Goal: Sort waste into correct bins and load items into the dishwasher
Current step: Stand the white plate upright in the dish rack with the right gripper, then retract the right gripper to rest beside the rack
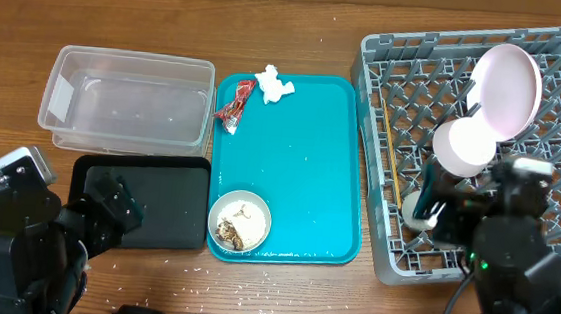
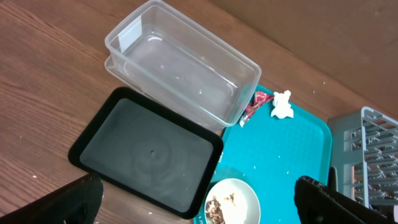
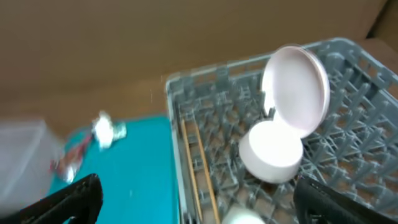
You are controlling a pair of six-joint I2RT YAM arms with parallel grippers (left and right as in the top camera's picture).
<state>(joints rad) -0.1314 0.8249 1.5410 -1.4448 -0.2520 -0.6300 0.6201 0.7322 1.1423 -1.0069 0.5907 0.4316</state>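
On the teal tray (image 1: 300, 159) lie a crumpled white tissue (image 1: 273, 84), a red wrapper (image 1: 234, 104) and a small bowl (image 1: 239, 220) holding brownish food scraps. The clear tub (image 1: 124, 100) and the black tray (image 1: 147, 202) stand left of it. The grey dish rack (image 1: 548, 198) holds an upright white plate (image 1: 508, 88), an upturned pinkish-white bowl (image 1: 465, 146), a pale bowl (image 1: 417, 210) and two chopsticks (image 1: 391, 151). My left gripper (image 1: 106, 211) is open and empty over the black tray (image 2: 149, 155). My right gripper (image 1: 447, 205) is open and empty above the rack's front left (image 3: 202, 199).
The left wrist view shows the tub (image 2: 180, 62), the scrap bowl (image 2: 231, 202) and the rack's corner (image 2: 367, 155). The rack's upright pegs surround the dishes. Bare wooden table (image 1: 280, 287) runs along the front edge.
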